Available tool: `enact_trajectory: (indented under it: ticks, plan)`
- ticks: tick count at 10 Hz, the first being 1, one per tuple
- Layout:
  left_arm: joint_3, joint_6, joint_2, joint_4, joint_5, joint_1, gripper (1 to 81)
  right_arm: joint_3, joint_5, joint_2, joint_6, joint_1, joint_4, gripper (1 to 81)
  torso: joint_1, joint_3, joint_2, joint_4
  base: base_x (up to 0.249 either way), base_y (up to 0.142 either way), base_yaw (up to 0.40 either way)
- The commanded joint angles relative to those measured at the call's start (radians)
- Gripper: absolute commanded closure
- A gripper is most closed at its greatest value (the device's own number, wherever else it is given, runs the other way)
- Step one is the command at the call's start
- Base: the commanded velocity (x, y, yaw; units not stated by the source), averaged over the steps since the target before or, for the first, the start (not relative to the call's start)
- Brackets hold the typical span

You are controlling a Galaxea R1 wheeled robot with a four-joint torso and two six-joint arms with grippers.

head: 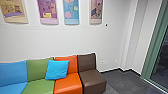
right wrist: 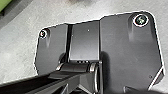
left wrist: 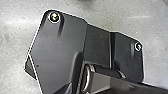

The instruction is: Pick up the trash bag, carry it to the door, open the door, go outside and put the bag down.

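Note:
At the right edge of the head view stands a green-framed glass panel [head: 152,47], dark behind the glass; whether it is the door I cannot tell. In the left wrist view the robot's own dark plate and jointed bar lie over a grey floor [left wrist: 15,30]. The right wrist view has the same kind of plate and bar, with grey floor [right wrist: 17,47] around them. I cannot make out how either gripper stands or whether it holds anything.
A row of joined seats runs along the white wall [head: 50,42]: blue [head: 12,75], green [head: 40,87], orange [head: 67,83] and brown [head: 92,80]. A bright blue cushion [head: 57,70] leans on them. Dark floor [head: 122,80] lies between the brown seat and the glass. Posters hang above.

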Motion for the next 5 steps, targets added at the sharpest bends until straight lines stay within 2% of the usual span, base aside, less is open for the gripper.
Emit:
enact_trajectory:
  ticks: [1,5]
  plan:
    - [0.005,0.002,0.004,-0.003,0.052,-0.052,1.0,0.008,-0.049,0.002,-0.004,0.056,0.003,1.0,0.0,0.0,0.0,0.0,0.12,0.063,0.0]
    - [0.005,0.002,0.004,-0.003,0.052,-0.052,1.0,0.008,-0.049,0.002,-0.004,0.056,0.003,1.0,0.0,0.0,0.0,0.0,0.114,0.063,0.0]
